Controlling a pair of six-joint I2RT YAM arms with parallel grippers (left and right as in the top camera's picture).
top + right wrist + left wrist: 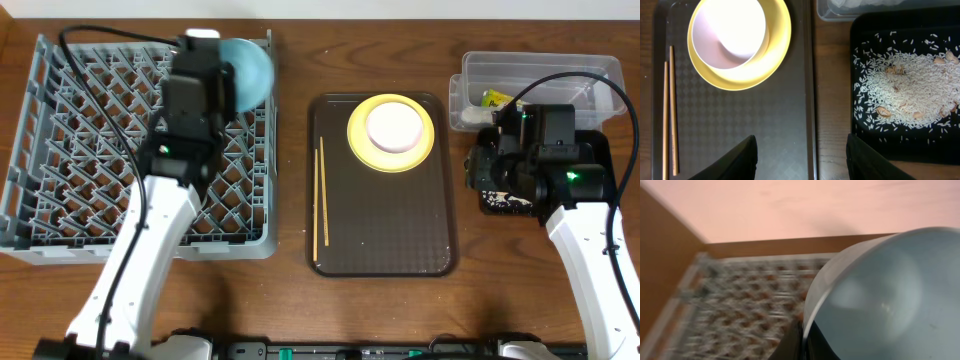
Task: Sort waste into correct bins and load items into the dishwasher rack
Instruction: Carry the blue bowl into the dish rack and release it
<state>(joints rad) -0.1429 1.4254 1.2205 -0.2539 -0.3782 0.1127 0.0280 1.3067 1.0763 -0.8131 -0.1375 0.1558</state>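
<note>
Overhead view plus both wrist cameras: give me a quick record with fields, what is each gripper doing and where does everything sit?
left gripper: holds the blue bowl by its rim, at the dishwasher rack's far right corner
right gripper: open, empty, above the tray's right edge
tray: yellow plate with a pale bowl on it; chopsticks lying at its left side
black bin: scattered rice and scraps
clear bin: behind the black bin; a wrapper inside
</note>
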